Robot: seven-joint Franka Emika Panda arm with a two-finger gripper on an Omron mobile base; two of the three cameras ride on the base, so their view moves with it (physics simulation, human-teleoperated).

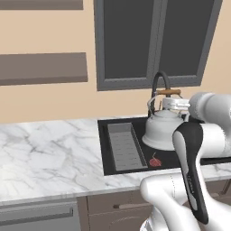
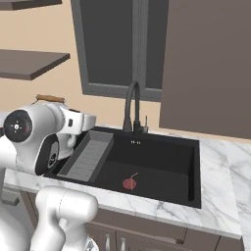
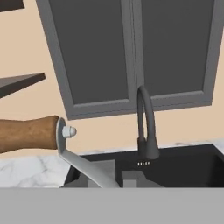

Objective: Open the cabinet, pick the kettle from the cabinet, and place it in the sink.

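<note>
With the gripper (image 1: 173,100) clamped on the metal bracket below the brown handle (image 1: 169,92) of the kettle (image 1: 163,128), which hangs over the black sink (image 2: 191,162) beside the arched tap (image 1: 159,85), lowering carelessly could knock the tap or drop it hard.

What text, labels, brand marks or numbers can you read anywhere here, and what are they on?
None readable.
Kettle: plain metal, no label.
Sink: small pale marks on the back wall below the tap, too small to read.
Red round mark on the sink floor: no lettering.
</note>
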